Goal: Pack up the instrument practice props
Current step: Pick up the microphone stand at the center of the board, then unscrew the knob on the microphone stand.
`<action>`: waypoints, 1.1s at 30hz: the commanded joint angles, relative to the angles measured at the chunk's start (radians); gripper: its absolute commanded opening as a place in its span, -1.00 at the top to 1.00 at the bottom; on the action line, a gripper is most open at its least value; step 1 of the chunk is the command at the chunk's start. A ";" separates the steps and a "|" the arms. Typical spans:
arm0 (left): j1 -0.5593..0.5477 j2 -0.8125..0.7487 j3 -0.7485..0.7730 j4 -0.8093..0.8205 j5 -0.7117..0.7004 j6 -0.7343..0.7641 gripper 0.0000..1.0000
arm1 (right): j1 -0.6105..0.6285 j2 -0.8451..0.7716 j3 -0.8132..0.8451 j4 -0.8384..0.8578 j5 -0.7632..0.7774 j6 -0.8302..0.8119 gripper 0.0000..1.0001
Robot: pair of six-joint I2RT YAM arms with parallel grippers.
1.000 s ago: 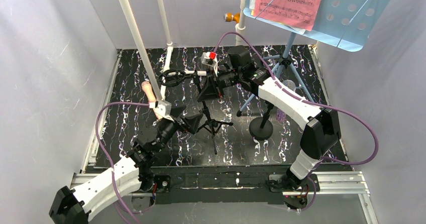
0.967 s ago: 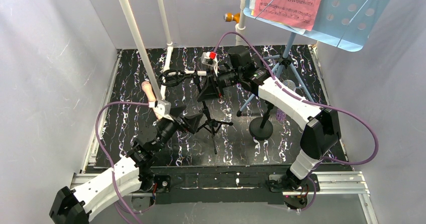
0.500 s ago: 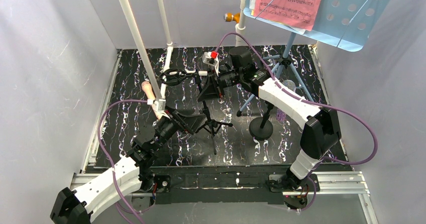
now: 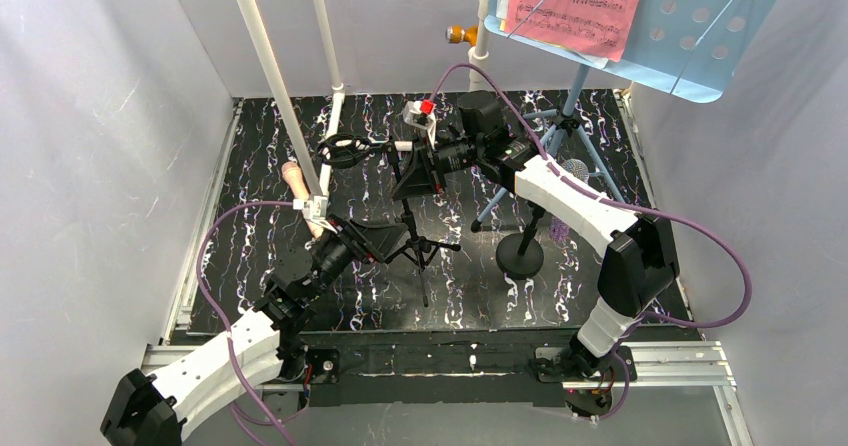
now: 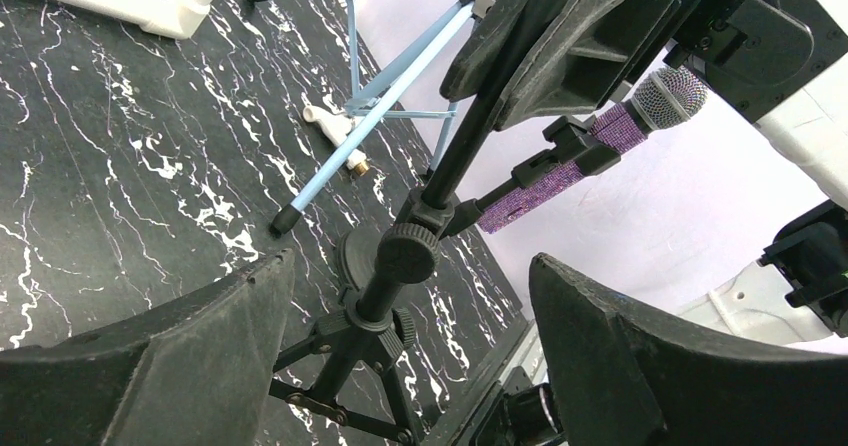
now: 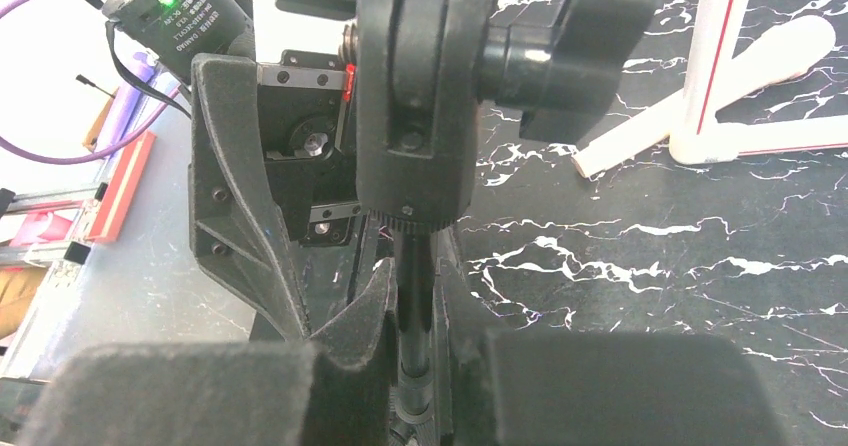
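The black tripod microphone stand (image 4: 424, 251) stands in the middle of the black mat with white streaks (image 4: 260, 166). Its long pole points straight up, and its three legs rest on the mat. The right gripper (image 6: 415, 338) is squeezed tight on the pole, high up, just under the chunky black top clamp (image 6: 415, 96). The left gripper (image 5: 408, 266) is lower down. Its two fingers (image 5: 160, 366) are wide apart, one on each side of the pole, and they do not touch it. Near the tripod is a black round-base stand (image 4: 520, 256). It holds the glittery purple microphone with a grey mesh head (image 5: 600, 136). The microphone leans, with its head higher than its handle.
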 commanded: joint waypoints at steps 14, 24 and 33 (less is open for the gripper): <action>0.008 0.029 0.037 0.021 0.020 -0.024 -0.24 | -0.003 -0.049 -0.010 0.091 -0.050 0.039 0.97; 0.008 0.044 0.052 0.021 0.034 -0.026 0.16 | -0.003 -0.052 -0.015 0.097 -0.054 0.040 0.97; 0.009 0.051 0.055 0.021 0.032 -0.032 0.29 | -0.004 -0.053 -0.020 0.097 -0.058 0.048 0.97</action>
